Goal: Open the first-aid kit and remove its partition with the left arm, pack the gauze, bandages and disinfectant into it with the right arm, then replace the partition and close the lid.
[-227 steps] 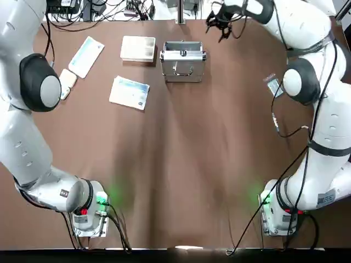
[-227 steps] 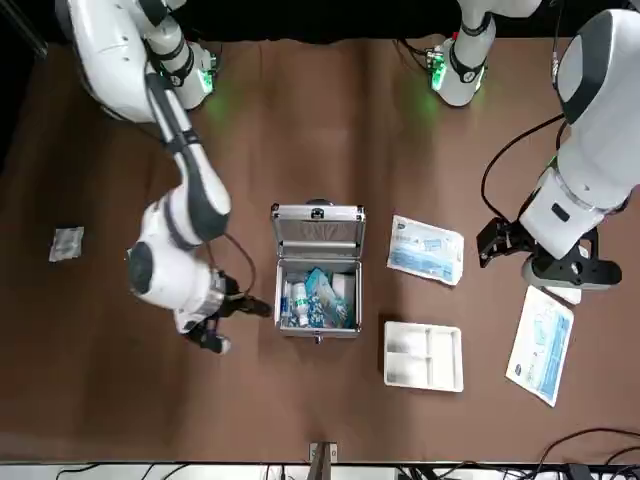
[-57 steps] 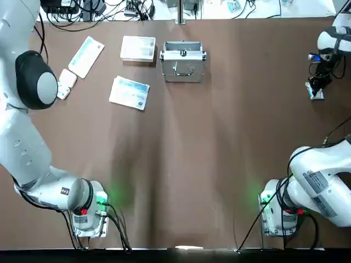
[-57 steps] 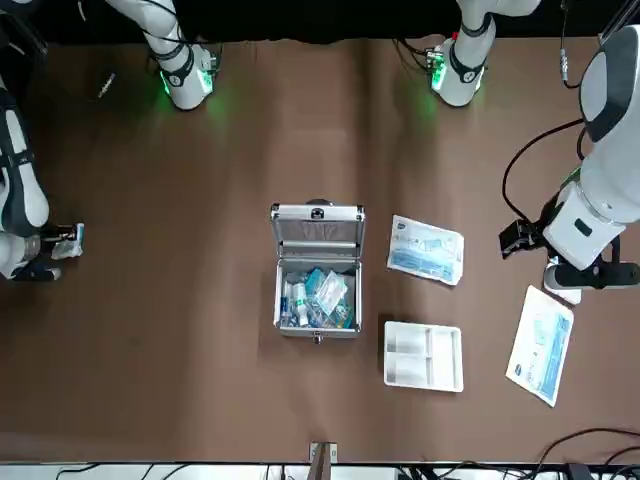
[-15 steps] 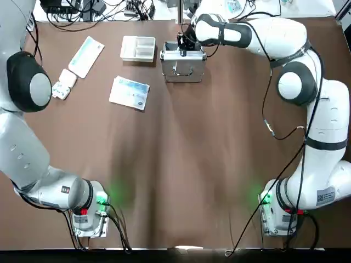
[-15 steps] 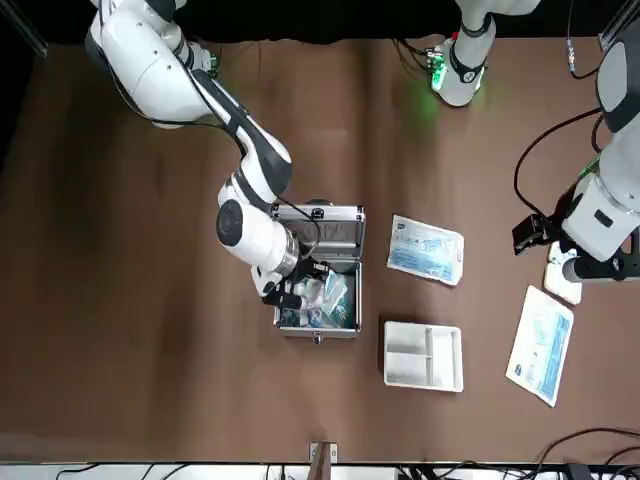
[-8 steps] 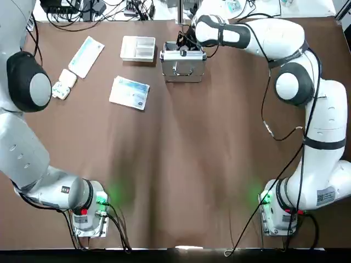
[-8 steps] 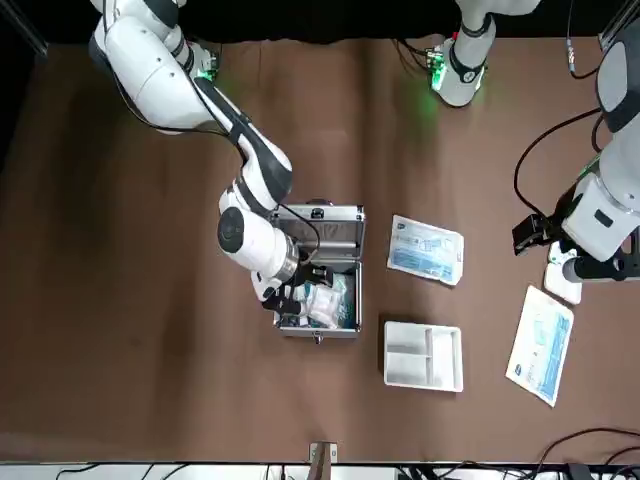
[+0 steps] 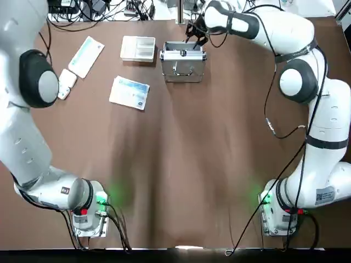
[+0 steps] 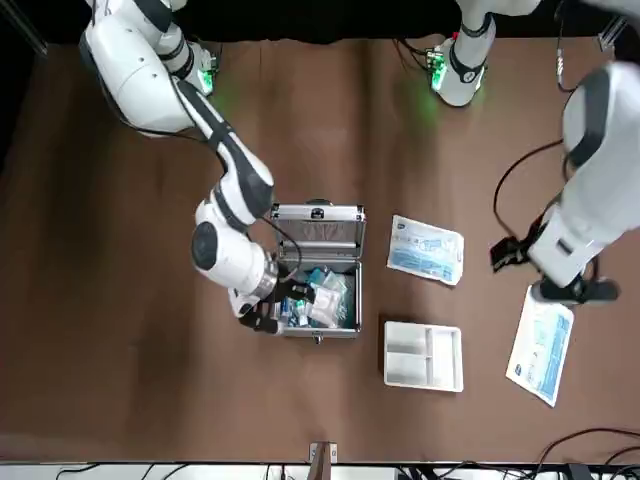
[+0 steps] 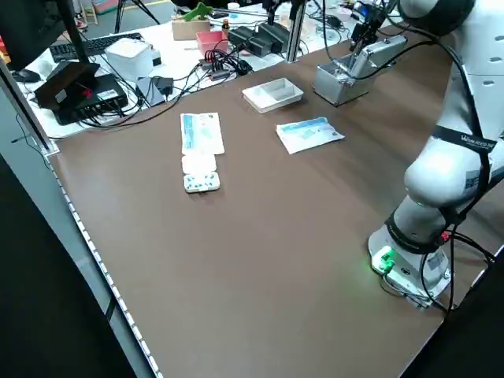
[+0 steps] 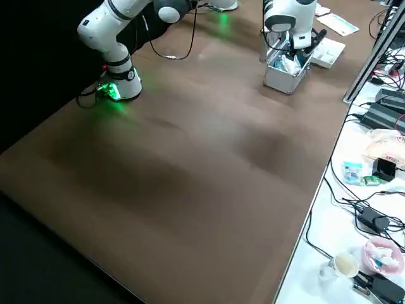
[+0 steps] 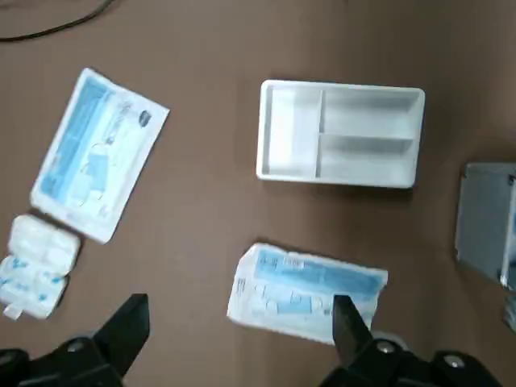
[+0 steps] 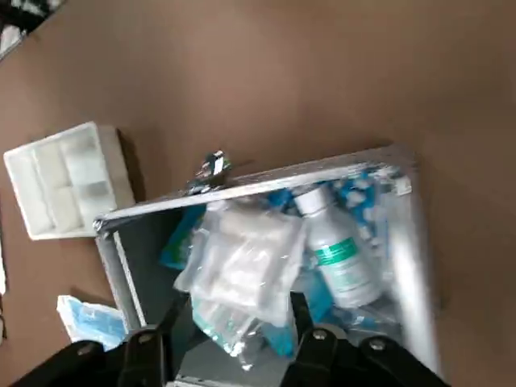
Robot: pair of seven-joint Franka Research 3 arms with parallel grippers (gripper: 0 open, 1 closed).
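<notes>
Brown table [image 9: 181,153] carries the open case [image 10: 318,300] at the upper centre of the top view, lid [image 9: 183,66] raised, with the partition [image 9: 138,48] lying just left of it. Compared with 0.5 s ago, the right gripper [image 10: 262,318] has withdrawn from the case interior to its left edge in the front view, fingers spread and empty, which suggests that 1 more item has been packed. Inside, the disinfectant [image 14: 339,258], a white bottle with a green band, lies beside a clear packet [image 14: 242,274]; the left gripper [image 13: 239,310] hangs spread and empty above the loose packets.
</notes>
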